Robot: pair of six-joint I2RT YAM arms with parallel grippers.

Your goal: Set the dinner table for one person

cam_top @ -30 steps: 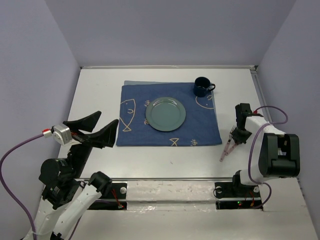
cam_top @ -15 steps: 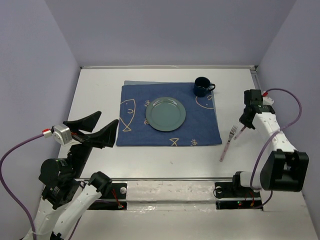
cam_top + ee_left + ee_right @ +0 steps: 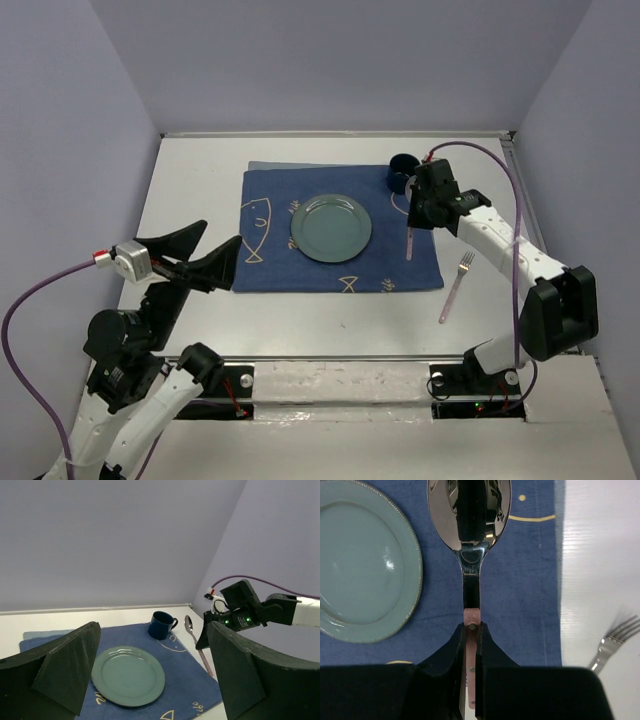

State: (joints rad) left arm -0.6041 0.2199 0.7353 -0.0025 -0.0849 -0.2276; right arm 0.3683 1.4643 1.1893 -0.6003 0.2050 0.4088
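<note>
White dinner table point(image 3: 200, 185) between lavender walls point(image 3: 330, 60)

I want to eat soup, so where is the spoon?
The spoon is on the right in the top view, held in the right pincer over the blue cloth, between the plate and the fork.

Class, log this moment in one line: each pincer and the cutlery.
left pincer: open, empty | right pincer: shut on spoon, over cloth | fork: on table

A green plate point(image 3: 331, 227) sits centred on the blue fish-patterned cloth point(image 3: 270, 265), a dark mug point(image 3: 403, 173) at its far right corner, a spoon point(image 3: 469, 515) above its right side, a fork point(image 3: 453, 292) just off its right edge
</note>
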